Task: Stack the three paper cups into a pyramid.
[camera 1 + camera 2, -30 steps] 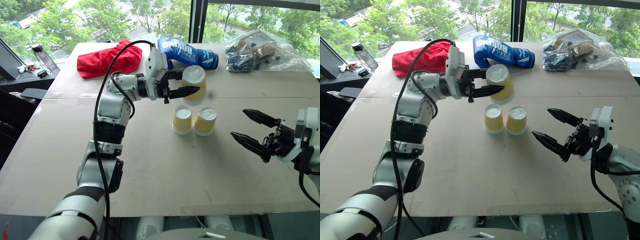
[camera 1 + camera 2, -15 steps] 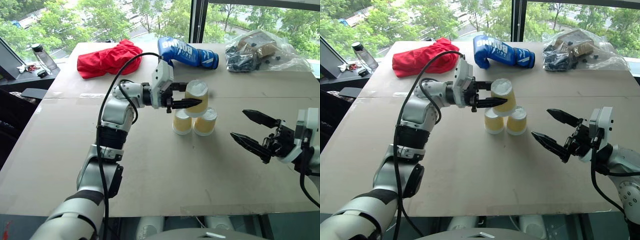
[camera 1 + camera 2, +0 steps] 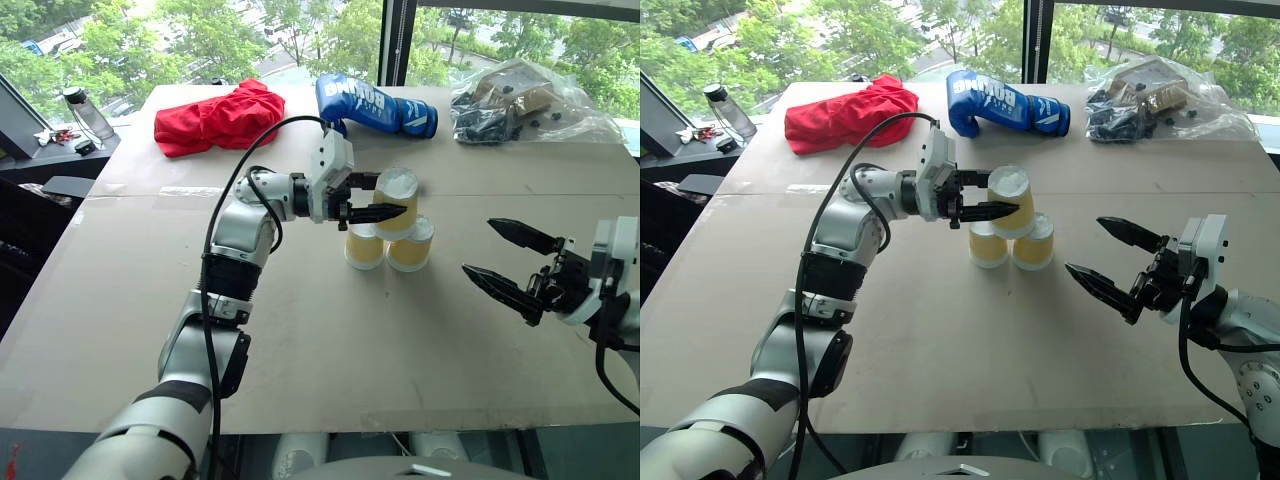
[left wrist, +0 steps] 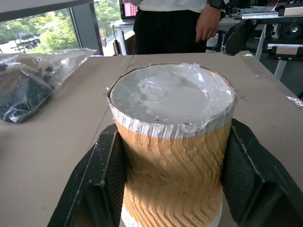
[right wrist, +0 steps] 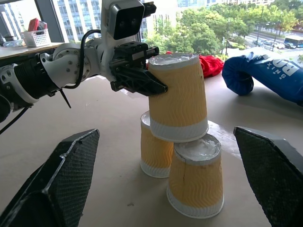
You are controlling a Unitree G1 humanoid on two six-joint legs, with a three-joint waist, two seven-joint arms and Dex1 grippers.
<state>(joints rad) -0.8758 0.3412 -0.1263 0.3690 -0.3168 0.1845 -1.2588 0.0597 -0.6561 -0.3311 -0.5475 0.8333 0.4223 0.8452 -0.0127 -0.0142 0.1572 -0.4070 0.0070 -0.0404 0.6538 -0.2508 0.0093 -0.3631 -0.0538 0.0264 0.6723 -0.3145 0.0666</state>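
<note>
resting on the two base cups (image 3: 388, 244) mid-counter (image 3: 300, 330), the top cup (image 3: 396, 202) sits between the left pincer's (image 3: 385, 211) fingers; grip cannot be told. light, crushable: hold mid-wall. right pincer (image 3: 510, 262) wide, empty.

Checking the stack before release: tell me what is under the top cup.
The top cup sits upside down across two base cups, their white bottoms facing up. The left gripper flanks it. Both base cups are largely visible below it.
</note>
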